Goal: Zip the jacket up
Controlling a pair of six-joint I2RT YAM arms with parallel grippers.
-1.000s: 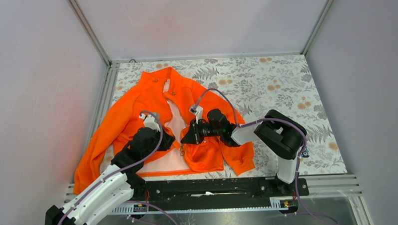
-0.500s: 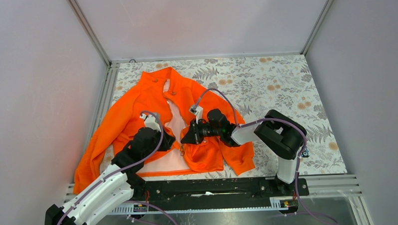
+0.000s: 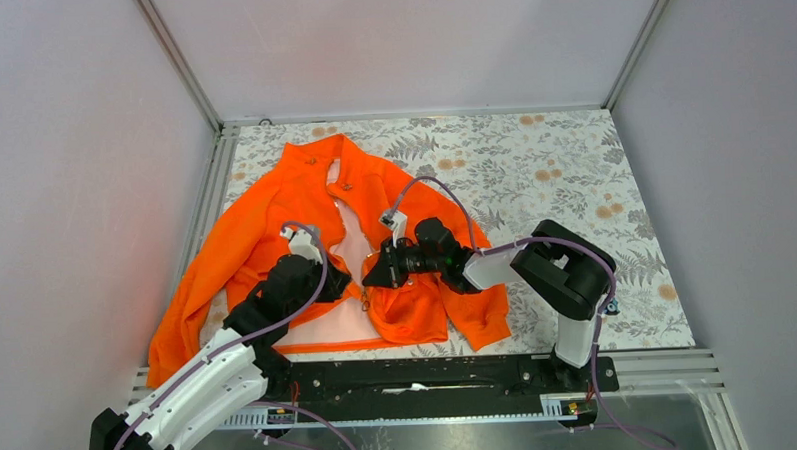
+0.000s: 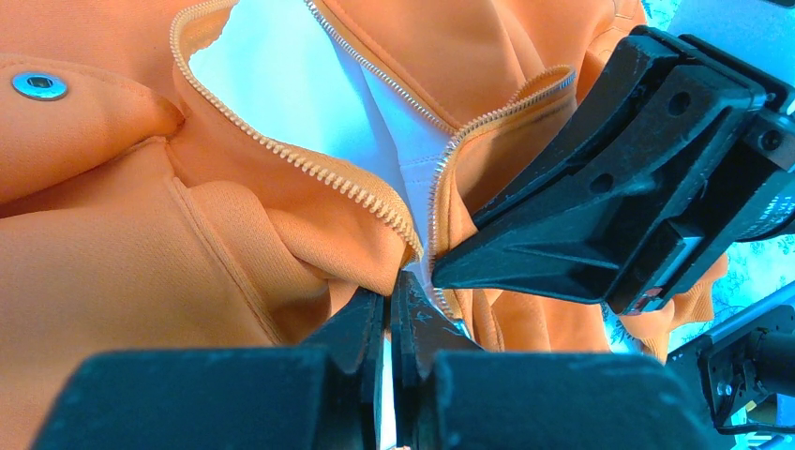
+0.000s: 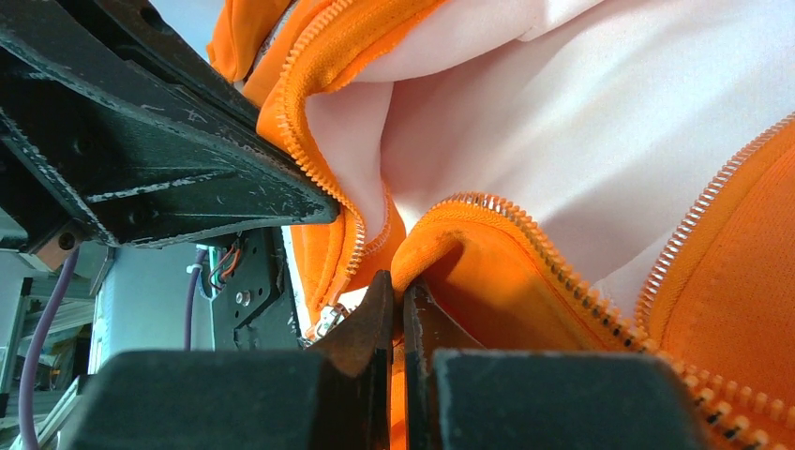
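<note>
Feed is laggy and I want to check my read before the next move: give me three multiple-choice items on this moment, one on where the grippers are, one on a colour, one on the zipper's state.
1. Where on the jacket do the left gripper and right gripper meet?
A. at the collar
B. low on the front opening
C. on a sleeve

2. What colour is the lining?
A. pale pink
B. black
C. green

3. How is the zipper?
A. closed to the top
B. torn off
C. open, its two rows of teeth apart

Answers:
1 B: the top view shows both sets of fingertips at the lower end of the opening.
2 A: the right wrist view shows pale pink inside the orange shell.
3 C: the left wrist view shows the rows spreading apart beyond the fingertips.
</note>
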